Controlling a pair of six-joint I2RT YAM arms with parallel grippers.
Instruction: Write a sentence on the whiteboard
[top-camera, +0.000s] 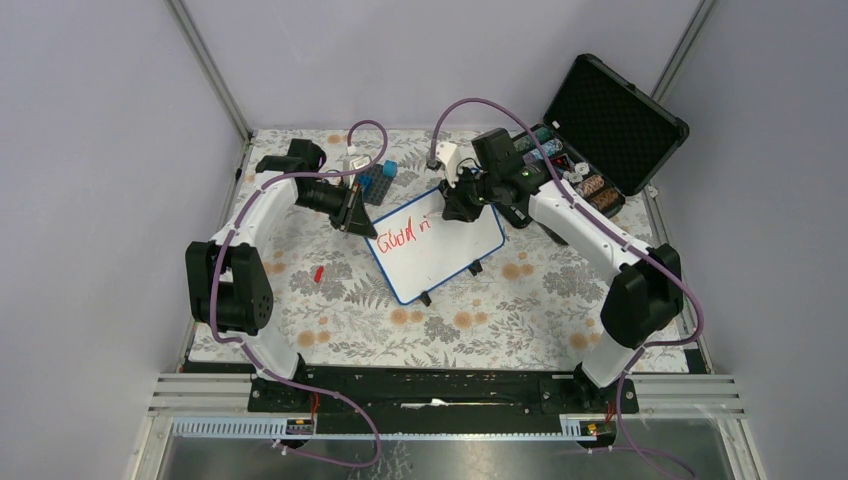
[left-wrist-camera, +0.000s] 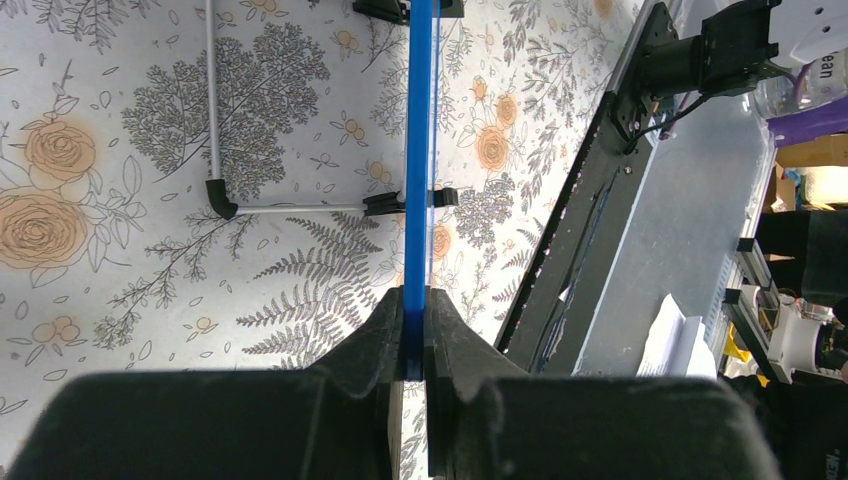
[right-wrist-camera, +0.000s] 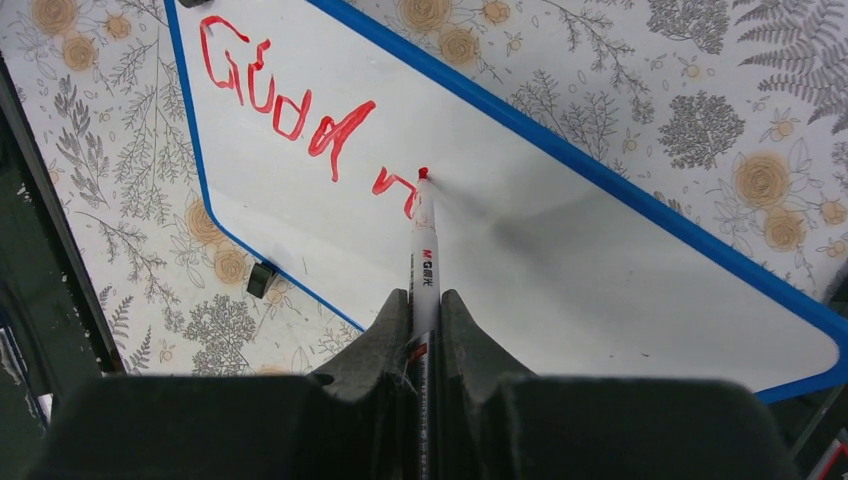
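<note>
The blue-rimmed whiteboard (top-camera: 440, 245) lies tilted on the floral cloth, its black feet at the near edge. My left gripper (top-camera: 352, 218) is shut on its far-left rim (left-wrist-camera: 417, 200), seen edge-on between the fingers. My right gripper (top-camera: 458, 207) is shut on a white marker (right-wrist-camera: 424, 260), its red tip touching the board. The sentence (right-wrist-camera: 290, 110) is in red, with a small fresh stroke (right-wrist-camera: 395, 185) beside the marker tip. The sentence (top-camera: 397, 236) also shows faintly from above.
A red marker cap (top-camera: 318, 272) lies on the cloth left of the board. An open black case (top-camera: 600, 130) with small parts stands at the back right. A blue brick on a dark baseplate (top-camera: 380, 178) sits behind the board.
</note>
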